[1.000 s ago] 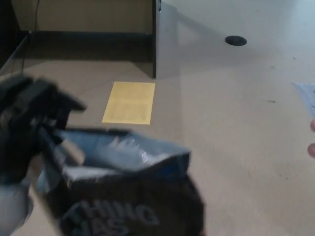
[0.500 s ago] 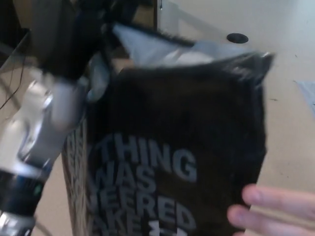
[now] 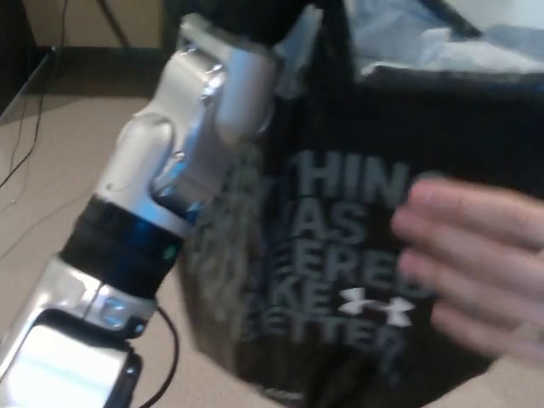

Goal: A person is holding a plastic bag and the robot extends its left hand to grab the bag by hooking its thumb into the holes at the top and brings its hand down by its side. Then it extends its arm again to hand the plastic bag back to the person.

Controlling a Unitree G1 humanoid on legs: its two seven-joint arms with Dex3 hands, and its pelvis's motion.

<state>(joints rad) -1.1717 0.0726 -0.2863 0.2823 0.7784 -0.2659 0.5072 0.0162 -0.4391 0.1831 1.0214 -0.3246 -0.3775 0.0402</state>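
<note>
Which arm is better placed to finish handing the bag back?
Left. The left arm is raised beside the black bag, where a person's hand is already on it. No right arm shows.

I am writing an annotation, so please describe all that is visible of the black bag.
The black bag fills the picture's right, blurred. It looks like thin plastic, with grey-white block lettering and a small white logo. Pale crumpled material shows in its open top. It hangs upright beside the robot's left arm; a person's fingers lie on its front.

The robot's left arm has rounded silver shells, a black band with a small green light, and a thin black cable.
</note>
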